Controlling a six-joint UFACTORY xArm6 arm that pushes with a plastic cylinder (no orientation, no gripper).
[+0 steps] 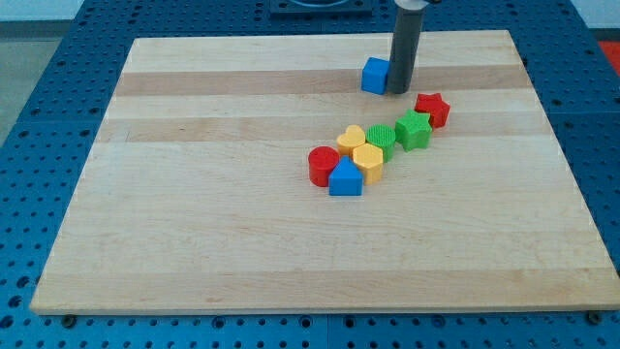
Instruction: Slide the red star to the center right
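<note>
The red star [433, 109] lies on the wooden board [194, 223], right of centre towards the view's top. It touches a green star [413, 130] at its lower left. My tip [399, 91] is down on the board just left of and above the red star, a short gap away. It stands right beside a blue cube [375, 76], on the cube's right side.
A cluster runs down-left from the green star: a green round block [382, 140], a yellow heart [353, 141], a yellow hexagon [368, 162], a red cylinder [323, 165] and a blue block with a peaked top [345, 179].
</note>
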